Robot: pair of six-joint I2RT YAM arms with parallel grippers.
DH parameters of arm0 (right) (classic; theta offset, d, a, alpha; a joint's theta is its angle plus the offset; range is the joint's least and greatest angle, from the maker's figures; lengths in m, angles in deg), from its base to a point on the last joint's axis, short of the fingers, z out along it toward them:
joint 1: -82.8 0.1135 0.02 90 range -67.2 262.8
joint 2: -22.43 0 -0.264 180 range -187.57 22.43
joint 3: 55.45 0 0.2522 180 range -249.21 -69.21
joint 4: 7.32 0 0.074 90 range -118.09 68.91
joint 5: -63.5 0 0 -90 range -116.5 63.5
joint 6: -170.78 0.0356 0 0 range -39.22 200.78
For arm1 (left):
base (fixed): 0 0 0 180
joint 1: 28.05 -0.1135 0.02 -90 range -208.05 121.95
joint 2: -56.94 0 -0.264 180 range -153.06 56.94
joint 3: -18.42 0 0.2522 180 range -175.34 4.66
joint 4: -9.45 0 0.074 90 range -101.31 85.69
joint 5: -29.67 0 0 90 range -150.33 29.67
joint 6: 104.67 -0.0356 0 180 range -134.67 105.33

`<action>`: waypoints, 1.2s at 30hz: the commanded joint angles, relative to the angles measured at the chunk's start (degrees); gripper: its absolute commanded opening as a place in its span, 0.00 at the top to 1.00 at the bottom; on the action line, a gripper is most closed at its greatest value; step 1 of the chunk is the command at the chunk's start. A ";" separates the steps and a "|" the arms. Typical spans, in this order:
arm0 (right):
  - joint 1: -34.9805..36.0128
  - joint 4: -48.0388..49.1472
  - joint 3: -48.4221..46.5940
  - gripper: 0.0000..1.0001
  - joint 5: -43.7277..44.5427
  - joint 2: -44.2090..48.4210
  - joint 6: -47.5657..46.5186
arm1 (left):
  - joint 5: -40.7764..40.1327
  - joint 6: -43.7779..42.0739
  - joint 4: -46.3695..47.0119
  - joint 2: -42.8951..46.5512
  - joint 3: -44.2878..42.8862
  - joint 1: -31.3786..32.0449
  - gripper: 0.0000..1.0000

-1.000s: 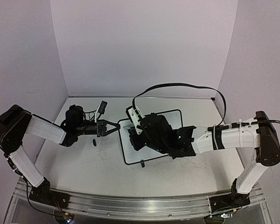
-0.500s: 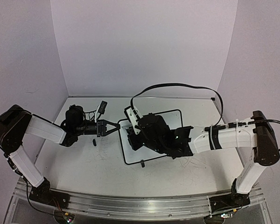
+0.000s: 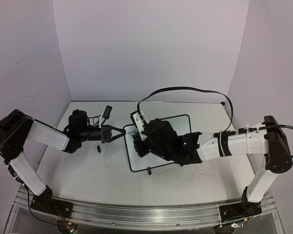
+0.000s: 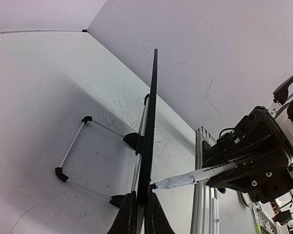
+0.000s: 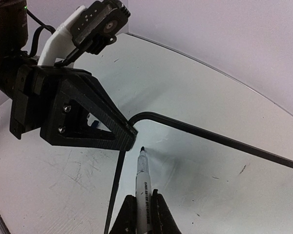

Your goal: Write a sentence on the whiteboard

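Slim white marker pen [image 5: 143,173] at a corner of the small glossy black-framed whiteboard [image 5: 210,170]
Left pincer [image 4: 141,200] clenched on the whiteboard's edge beside that corner, right pincer [image 5: 142,195] grasping the marker. Press lightly and stroke inward while the board is braced on the white counter [image 3: 88,170]. Right wrist view shows bare surface, no sentence; left wrist view shows the board edge-on.

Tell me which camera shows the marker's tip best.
The right wrist view: the marker points up the middle, its dark tip clear near the whiteboard corner. The left wrist view shows it side-on, nib at the edge-on board. The top view hides it under the right arm.
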 commanded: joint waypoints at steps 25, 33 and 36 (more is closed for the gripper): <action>2.26 -1.45 2.41 1.00 1.37 -0.32 5.92 | 2.76 1.72 1.13 0.25 -1.60 0.18 1.00; 2.23 0.79 1.81 1.00 2.32 3.33 3.97 | 2.77 1.81 1.12 0.18 -1.60 0.23 1.00; 2.15 0.83 0.32 1.00 3.29 2.52 2.54 | 2.85 1.81 1.15 0.02 -1.67 0.19 1.00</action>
